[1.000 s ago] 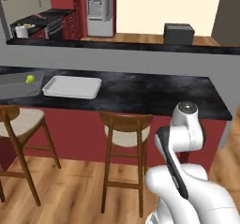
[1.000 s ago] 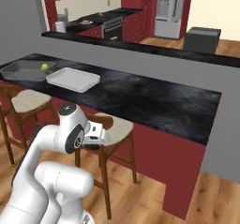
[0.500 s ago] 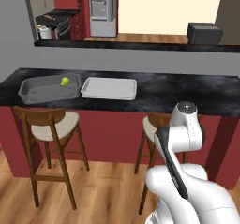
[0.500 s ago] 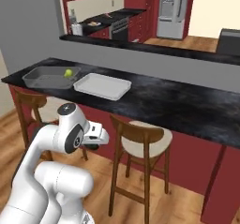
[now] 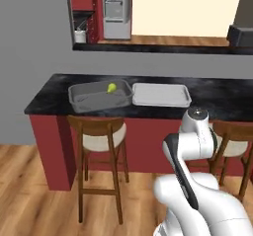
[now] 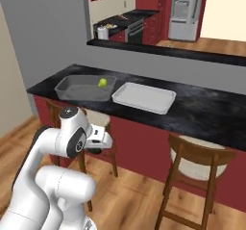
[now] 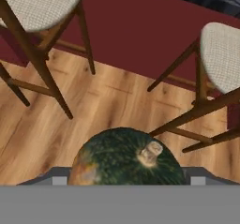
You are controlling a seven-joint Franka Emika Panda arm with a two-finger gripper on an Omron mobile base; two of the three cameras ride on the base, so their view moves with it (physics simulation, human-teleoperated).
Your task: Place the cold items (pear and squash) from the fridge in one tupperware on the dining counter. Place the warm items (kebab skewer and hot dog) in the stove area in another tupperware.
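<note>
1. The squash [image 7: 127, 157] is seen in the hand view, dark green with an orange patch and a pale stem stub; its lower part is cut off at the bottom of that view.
2. The pincer [image 7: 127, 178] is clasped on the squash; its fingertips are hidden behind the squash, so the contact points themselves cannot be made out.
3. In the right base view the pincer [image 6: 98, 145] is held low in front of the stool [image 6: 98, 121], below the edge of the worktop [image 6: 202, 111]; the squash cannot be made out there.
4. In the left base view the hand is hidden behind the arm's own white links.
5. The pear [image 5: 111, 88] is seen lying inside the deep grey tub [image 5: 81, 101], near its far wall, on the left part of the worktop [image 5: 49, 94].
6. The shallow pale tray [image 5: 160, 95] is set just beside the tub on its right; whether the two rims touch cannot be told.
7. The fridge [image 6: 183, 11] is seen beyond the raised wall in the far kitchen, its top cut off by the frame.
8. Beneath the hand, wooden floor [image 7: 70, 120] and two cushioned stools are seen, each only in part.
</note>
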